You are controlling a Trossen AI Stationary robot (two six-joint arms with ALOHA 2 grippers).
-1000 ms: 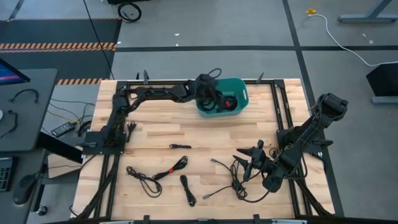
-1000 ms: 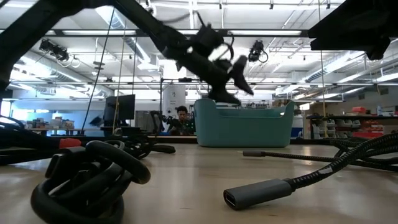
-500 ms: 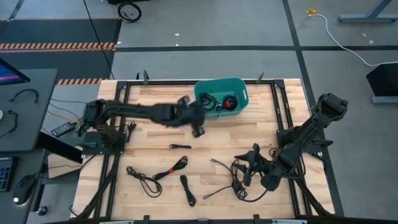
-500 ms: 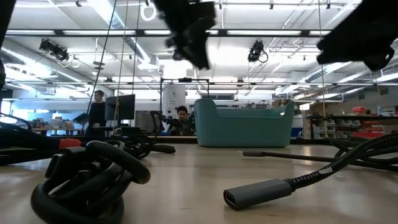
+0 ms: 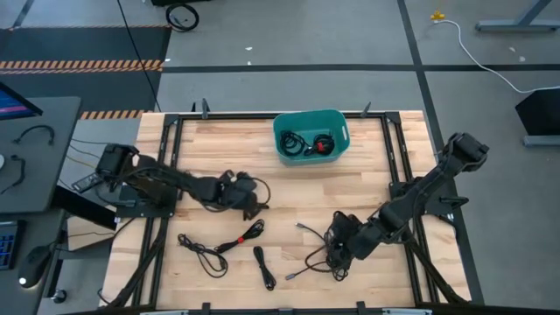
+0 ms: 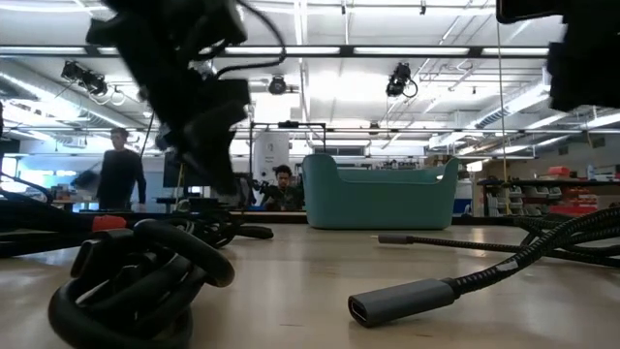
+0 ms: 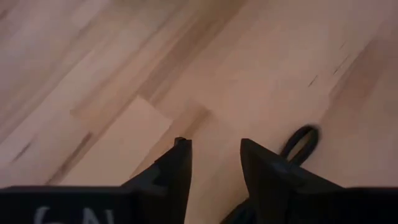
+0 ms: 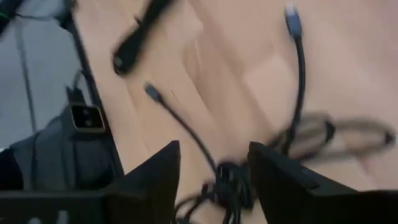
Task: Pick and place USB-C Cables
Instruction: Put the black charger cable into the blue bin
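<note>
The USB-C cables are thin black cords. Two lie in the teal bin (image 5: 311, 136), one with a red tie. Several lie on the table's near half: a red-tied one (image 5: 220, 246), a short coil (image 5: 264, 267), and a loose tangle (image 5: 332, 254). My left gripper (image 5: 251, 201) is open, low over the table's middle. A small cord's loop (image 7: 300, 142) lies just beside its fingers (image 7: 181, 155). My right gripper (image 5: 338, 241) is open above the tangle (image 8: 227, 180), one finger on either side, touching nothing that I can see.
The bin stands at the far edge's middle. Black frame rails run along the table's left (image 5: 162, 219) and right (image 5: 407, 210) sides. A thick cord coil (image 6: 136, 281) and a plug end (image 6: 397, 301) lie close to the low camera. People show in the room beyond.
My left gripper has swung from over the teal bin toward the near edge and the table's left, and come down low over the table's middle by the small cord. My right gripper has moved toward the near edge and down over the loose tangle.
</note>
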